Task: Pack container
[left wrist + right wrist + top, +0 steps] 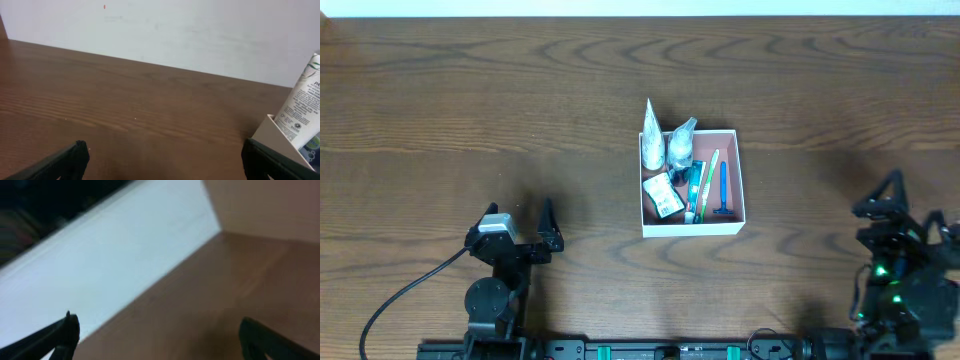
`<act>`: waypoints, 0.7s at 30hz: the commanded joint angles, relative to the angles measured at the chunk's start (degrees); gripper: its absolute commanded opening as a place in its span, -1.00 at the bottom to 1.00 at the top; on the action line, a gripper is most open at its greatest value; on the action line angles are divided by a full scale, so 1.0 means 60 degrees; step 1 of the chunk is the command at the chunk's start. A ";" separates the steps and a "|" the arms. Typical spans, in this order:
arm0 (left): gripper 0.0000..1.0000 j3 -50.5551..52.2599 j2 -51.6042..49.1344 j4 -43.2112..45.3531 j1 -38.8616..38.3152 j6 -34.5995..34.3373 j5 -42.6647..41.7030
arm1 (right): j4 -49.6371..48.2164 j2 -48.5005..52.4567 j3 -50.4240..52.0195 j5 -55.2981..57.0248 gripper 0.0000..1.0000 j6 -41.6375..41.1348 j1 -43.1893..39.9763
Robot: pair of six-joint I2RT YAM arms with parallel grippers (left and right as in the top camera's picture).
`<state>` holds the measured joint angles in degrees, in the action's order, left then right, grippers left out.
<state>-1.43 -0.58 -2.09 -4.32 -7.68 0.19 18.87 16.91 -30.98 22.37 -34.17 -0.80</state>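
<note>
The container (692,228), mid-frame, is holding toiletries (682,182); packing is looking done. The left gripper (164,157) and right gripper (157,332) are gaping wide, empty.

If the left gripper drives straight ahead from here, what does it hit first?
Likely the white wall beyond the bare table ahead of the left gripper; the container sits off to its right.

The tube (300,107) bears small print, perhaps "PE".

The table (470,100) is dark brown with wavy wood lines, the container (692,228) is white outside and pink inside, the razor (723,190) is blue, the toothbrush (710,170) green, the tubes (651,140) white.
</note>
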 commanded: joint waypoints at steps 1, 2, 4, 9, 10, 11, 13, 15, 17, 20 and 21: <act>0.96 0.0200 0.0058 -0.0353 0.0040 -0.0011 0.0047 | -0.1315 -0.0543 0.1290 -0.1796 0.99 0.0535 -0.0084; 0.96 0.0200 0.0058 -0.0353 0.0040 -0.0011 0.0047 | -0.1865 -0.0707 0.1701 -0.2262 0.98 0.0947 -0.0106; 0.96 0.0200 0.0058 -0.0350 0.0040 -0.0011 0.0044 | -0.2838 -0.1093 0.2448 -0.3133 0.99 0.1920 -0.0117; 0.96 0.0200 0.0058 -0.0353 0.0040 -0.0011 0.0047 | -0.3614 -0.2120 0.3544 -0.3770 0.99 0.3672 -0.0113; 0.96 0.0200 0.0058 -0.0350 0.0040 -0.0011 0.0047 | -0.3614 -0.2277 0.3672 -0.3774 0.99 0.3869 -0.0117; 0.96 0.0200 0.0058 -0.0353 0.0040 -0.0011 0.0044 | -0.3614 -0.2408 0.3796 -0.3778 0.98 0.4054 -0.0113; 0.96 0.0200 0.0058 -0.0353 0.0040 -0.0011 0.0047 | -0.3614 -0.2630 0.4073 -0.3821 0.99 0.4280 -0.0113; 0.96 0.0200 0.0058 -0.0353 0.0040 -0.0011 0.0047 | -0.3617 -0.2739 0.4342 -0.3898 0.98 0.4404 -0.0106; 0.96 0.0200 0.0058 -0.0350 0.0040 -0.0011 0.0047 | -0.3610 -0.2765 0.4623 -0.4098 0.99 0.4430 -0.0106; 0.96 0.0200 0.0058 -0.0350 0.0040 -0.0011 0.0047 | -0.3617 -0.2765 0.4962 -0.4532 0.98 0.4430 -0.0106; 0.96 0.0200 0.0058 -0.0353 0.0040 -0.0011 0.0044 | -0.3621 -0.2765 0.5085 -0.4670 0.99 0.4430 -0.0106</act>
<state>-1.43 -0.58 -2.09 -4.27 -7.68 0.16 -2.79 0.84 -2.09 -2.09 -9.67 -1.06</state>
